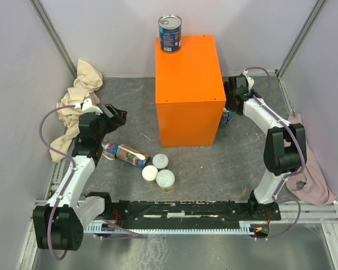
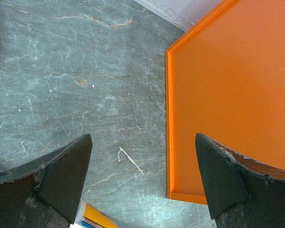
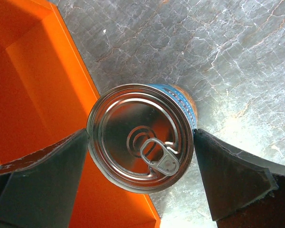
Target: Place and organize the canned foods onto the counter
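My right gripper (image 3: 141, 136) was down beside the right face of the orange box (image 1: 191, 67), its fingers (image 3: 47, 175) spread as wide as they go on either side of a blue-labelled tin (image 3: 133, 118). That tin stood upright on the grey marbled tabletop (image 1: 231, 163), just beside the box, with its silver pull-tab top facing my wrist camera. My pads sat right at its wall on both sides, but I could not tell whether they touched it. A second blue-labelled tin (image 1: 170, 34) stood upright on the box, at the far left corner of the top. My left gripper (image 2: 143, 137) hung over bare tabletop to the left of the box, fingers (image 2: 61, 175) apart with nothing between them. The box's near left corner showed at the right of that wrist view. Near my left arm a colourful can (image 1: 124, 152) lay on its side. Just to its right, in front of the box, three cans stood upright close together: a far white-lidded can (image 1: 160, 160), a small white-lidded can (image 1: 150, 172) and a near pale-lidded can (image 1: 165, 180). A beige cloth (image 1: 81, 84) was bunched in the far left corner, and a pink cloth (image 1: 311, 183) lay at the right edge, beyond my right arm.
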### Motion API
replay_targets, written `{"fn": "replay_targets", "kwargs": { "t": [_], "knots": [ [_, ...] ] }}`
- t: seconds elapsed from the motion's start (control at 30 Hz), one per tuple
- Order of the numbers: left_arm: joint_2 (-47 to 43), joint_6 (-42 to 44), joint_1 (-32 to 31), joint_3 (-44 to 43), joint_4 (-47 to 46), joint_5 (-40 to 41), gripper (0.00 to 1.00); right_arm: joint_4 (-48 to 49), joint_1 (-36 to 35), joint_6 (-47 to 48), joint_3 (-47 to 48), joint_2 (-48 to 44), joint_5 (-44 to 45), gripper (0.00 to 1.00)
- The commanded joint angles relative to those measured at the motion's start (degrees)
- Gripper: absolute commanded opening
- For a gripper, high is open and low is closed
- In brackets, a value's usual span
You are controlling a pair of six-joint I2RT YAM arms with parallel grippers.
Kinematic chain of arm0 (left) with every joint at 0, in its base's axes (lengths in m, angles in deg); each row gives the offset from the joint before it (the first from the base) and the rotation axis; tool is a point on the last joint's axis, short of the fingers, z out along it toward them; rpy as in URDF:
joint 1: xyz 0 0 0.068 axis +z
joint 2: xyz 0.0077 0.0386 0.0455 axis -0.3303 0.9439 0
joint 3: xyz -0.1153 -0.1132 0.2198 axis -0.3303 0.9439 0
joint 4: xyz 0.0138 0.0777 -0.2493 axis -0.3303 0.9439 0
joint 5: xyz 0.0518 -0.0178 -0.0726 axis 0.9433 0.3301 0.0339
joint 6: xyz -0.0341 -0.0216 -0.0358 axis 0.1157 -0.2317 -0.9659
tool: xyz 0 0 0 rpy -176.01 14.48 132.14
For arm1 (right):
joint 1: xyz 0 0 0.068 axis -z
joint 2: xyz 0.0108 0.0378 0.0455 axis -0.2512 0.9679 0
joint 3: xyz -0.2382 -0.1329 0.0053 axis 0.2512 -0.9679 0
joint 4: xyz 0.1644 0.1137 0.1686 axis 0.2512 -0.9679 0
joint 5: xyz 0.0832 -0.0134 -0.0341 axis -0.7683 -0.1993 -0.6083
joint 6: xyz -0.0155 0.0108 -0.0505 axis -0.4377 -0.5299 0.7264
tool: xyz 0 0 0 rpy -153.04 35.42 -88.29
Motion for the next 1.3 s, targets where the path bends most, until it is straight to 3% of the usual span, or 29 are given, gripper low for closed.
{"fn": "replay_targets", "kwargs": {
  "t": [0.0, 0.4, 1.27],
  "knots": [
    [-0.21, -0.8, 0.37, -0.69, -2.75, -0.18, 0.95, 2.11, -1.12, 2.2, 0.77, 1.12, 1.95, 0.99],
    [0.01, -0.88, 0.37, -0.61, -2.93, -0.61, 0.95, 1.73, -1.37, 4.91, -1.08, -2.57, 5.29, 1.0],
    [-0.3, -0.88, 0.39, -0.33, -2.97, -0.62, 0.95, 6.32, -2.03, 10.32, -3.16, -6.03, -0.52, 1.0]
  ]
}}
